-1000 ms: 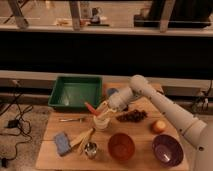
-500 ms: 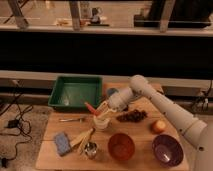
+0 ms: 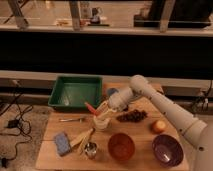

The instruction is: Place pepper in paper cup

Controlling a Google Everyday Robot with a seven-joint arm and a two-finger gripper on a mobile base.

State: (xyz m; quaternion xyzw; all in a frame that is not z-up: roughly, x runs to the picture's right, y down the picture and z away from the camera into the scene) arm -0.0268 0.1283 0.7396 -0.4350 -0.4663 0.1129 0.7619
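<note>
The red-orange pepper (image 3: 91, 108) is held slanted just above and left of the cream paper cup (image 3: 101, 122), which stands upright on the wooden table (image 3: 145, 134). My gripper (image 3: 100, 108) hangs right over the cup's mouth at the end of the white arm (image 3: 150, 97) that reaches in from the right. It holds the pepper by its right end, and the pointed end sticks out up and to the left.
A green tray (image 3: 76, 91) lies behind the cup. A dark grape cluster (image 3: 131, 116), a round orange fruit (image 3: 159, 126), an orange-brown bowl (image 3: 121, 146), a purple bowl (image 3: 167, 149), a metal cup (image 3: 90, 149), a blue sponge (image 3: 62, 143) and a fork (image 3: 72, 119) are on the table.
</note>
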